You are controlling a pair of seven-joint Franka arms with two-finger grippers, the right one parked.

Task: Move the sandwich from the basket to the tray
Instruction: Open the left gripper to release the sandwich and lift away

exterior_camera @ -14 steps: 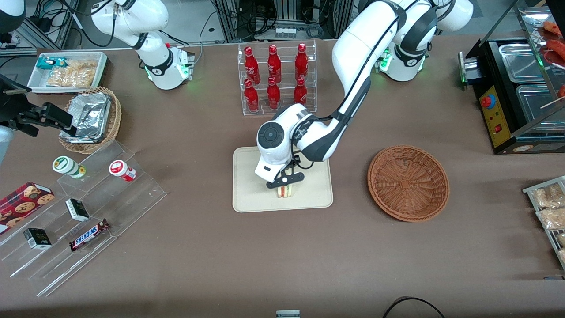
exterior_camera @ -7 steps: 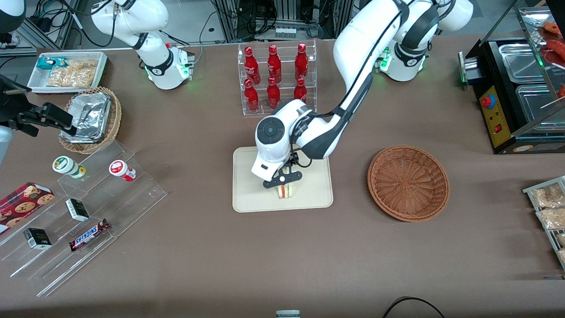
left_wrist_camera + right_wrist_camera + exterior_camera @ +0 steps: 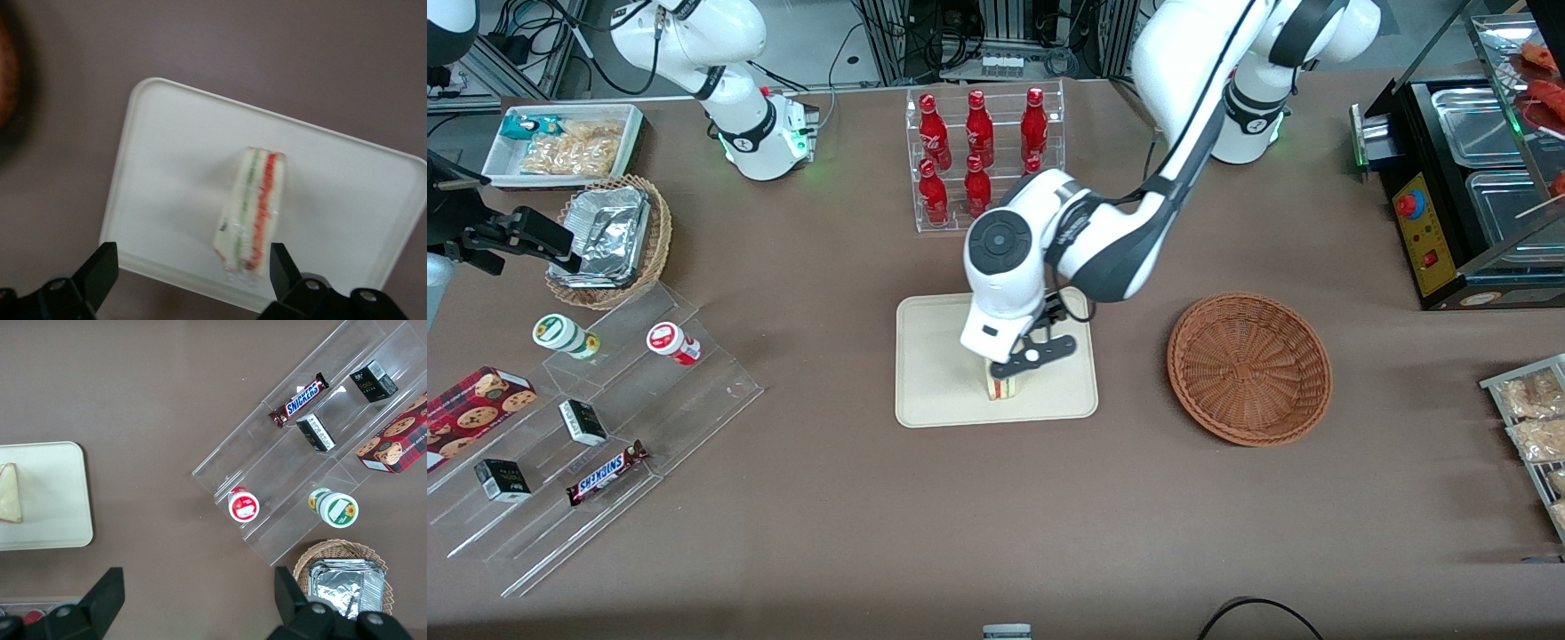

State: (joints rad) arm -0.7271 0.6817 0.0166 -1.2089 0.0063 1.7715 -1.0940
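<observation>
The sandwich (image 3: 1003,388) stands on its edge on the cream tray (image 3: 943,373), near the middle of the tray. Its red, green and cream layers (image 3: 253,207) show in the left wrist view, and nothing touches it. My left gripper (image 3: 1024,363) hangs well above it, open, with both black fingers (image 3: 100,273) spread wide and nothing between them. The reddish-brown basket (image 3: 1249,367) sits empty beside the tray, toward the working arm's end. The right wrist view catches the tray (image 3: 47,513) with the sandwich (image 3: 10,493) on it.
A clear rack of red bottles (image 3: 983,160) stands farther from the front camera than the tray. Acrylic steps with snacks (image 3: 596,418), a tan basket of foil containers (image 3: 609,240) and a white bin (image 3: 560,142) lie toward the parked arm's end. A black food warmer (image 3: 1476,178) stands at the working arm's end.
The left arm has risen and swung a little toward the basket, taking the gripper up off the sandwich. The sandwich has stayed in place on the tray.
</observation>
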